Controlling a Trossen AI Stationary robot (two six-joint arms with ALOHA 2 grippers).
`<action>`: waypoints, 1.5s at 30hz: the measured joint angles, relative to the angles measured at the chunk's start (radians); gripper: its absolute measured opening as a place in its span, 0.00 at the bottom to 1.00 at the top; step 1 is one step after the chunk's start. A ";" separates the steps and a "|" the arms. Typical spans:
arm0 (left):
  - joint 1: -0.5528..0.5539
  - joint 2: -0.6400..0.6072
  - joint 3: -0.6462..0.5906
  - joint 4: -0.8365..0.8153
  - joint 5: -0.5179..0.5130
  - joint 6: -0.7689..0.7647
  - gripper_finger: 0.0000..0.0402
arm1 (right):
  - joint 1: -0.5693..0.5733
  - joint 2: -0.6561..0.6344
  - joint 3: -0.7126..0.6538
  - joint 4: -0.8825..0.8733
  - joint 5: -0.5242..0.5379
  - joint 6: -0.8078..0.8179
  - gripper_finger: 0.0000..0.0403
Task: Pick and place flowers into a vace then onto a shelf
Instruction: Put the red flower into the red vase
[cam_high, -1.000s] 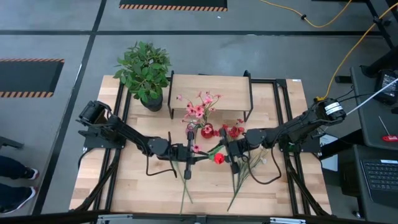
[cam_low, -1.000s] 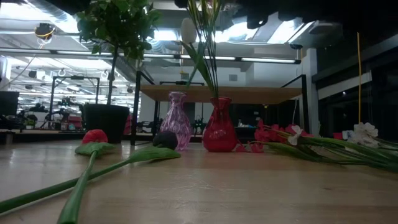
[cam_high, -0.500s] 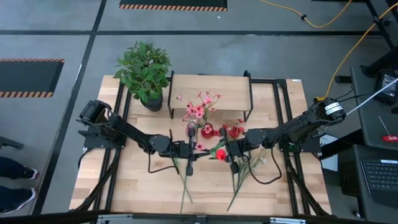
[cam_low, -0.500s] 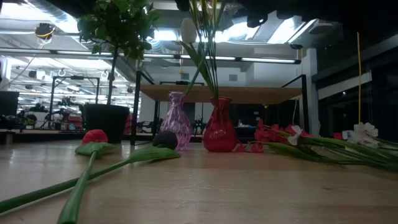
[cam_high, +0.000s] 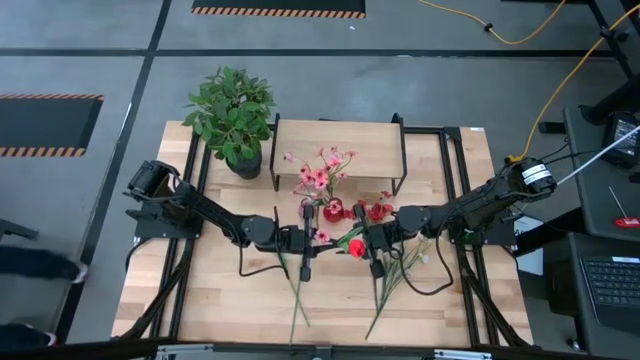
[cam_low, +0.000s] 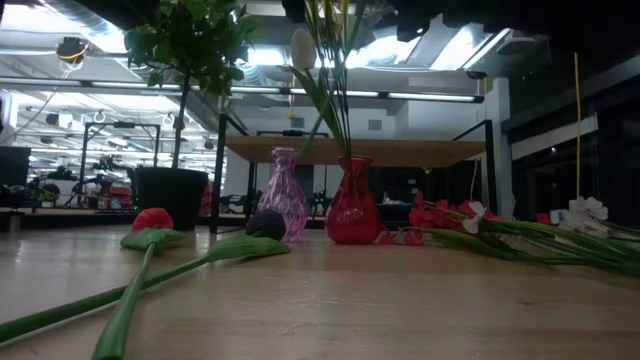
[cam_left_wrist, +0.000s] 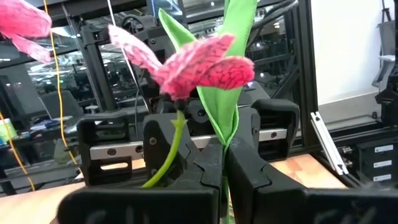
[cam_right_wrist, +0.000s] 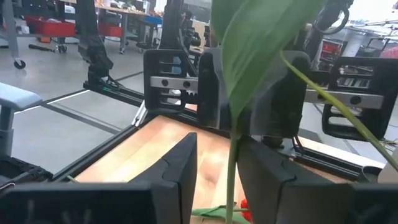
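My left gripper (cam_high: 305, 243) is at the table's middle, shut on a green stem with a long green leaf (cam_left_wrist: 233, 81). My right gripper (cam_high: 366, 243) faces it from the right and is open. A thin green stem (cam_right_wrist: 231, 168) with a broad leaf (cam_right_wrist: 261, 37) stands in its gap (cam_right_wrist: 217, 162). A red bloom (cam_high: 353, 247) shows just beside it. A pink vase (cam_low: 285, 207) and a red vase (cam_low: 352, 213) holding flowers (cam_high: 320, 175) stand before the shelf (cam_high: 340, 135). My left gripper pinches the stem and leaf base (cam_left_wrist: 224, 146) between its two fingers (cam_left_wrist: 249, 171), beside a pink bloom's stem. The fingers lie across the leafy stem, and the leaf stands upright above them. My right gripper has the stem close to one finger (cam_right_wrist: 267, 177); I cannot tell whether it touches.
A bushy potted plant (cam_high: 232, 115) stands at the far left corner. Loose flowers (cam_high: 375, 210) and stems (cam_high: 395, 270) lie right of the vases. Two more stems cross on the table (cam_low: 150, 280). Another stem (cam_high: 296, 300) runs toward the near edge.
My left gripper has moved a little toward the far edge. The red bloom beside my right gripper has shifted slightly toward the far edge. The flowers lying on the table have stayed still.
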 joint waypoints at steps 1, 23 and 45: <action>0.000 0.000 0.000 -0.001 0.001 0.000 0.01 | 0.000 0.000 0.000 -0.001 0.000 0.000 0.25; -0.021 0.000 0.000 -0.012 -0.006 -0.033 0.07 | 0.001 0.000 0.000 -0.017 -0.002 0.009 0.01; -0.257 -0.051 0.000 -0.258 -0.366 -0.110 0.23 | -0.073 -0.149 0.000 -0.185 -0.001 0.052 0.00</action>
